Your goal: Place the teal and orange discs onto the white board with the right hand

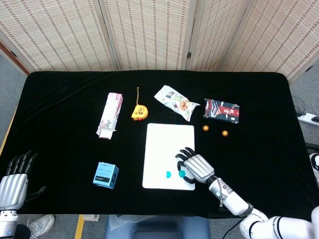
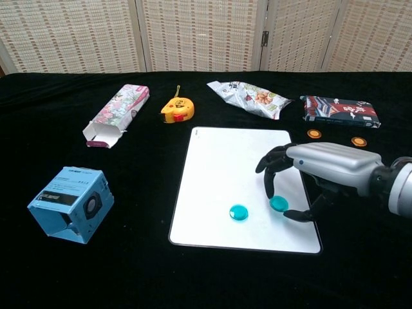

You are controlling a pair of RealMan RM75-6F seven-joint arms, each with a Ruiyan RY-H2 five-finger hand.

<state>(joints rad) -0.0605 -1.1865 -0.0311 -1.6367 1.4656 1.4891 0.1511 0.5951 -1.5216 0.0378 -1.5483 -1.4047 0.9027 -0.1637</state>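
Note:
My right hand hovers over the near right part of the white board. It pinches a teal disc between fingertip and thumb, low over the board's surface. A second teal disc lies on the board just to its left. Two orange discs lie on the black cloth right of the board. My left hand hangs at the table's near left corner, fingers apart and empty.
A blue box stands left of the board. Behind the board lie a pink carton, a yellow tape measure, a snack bag and a dark packet.

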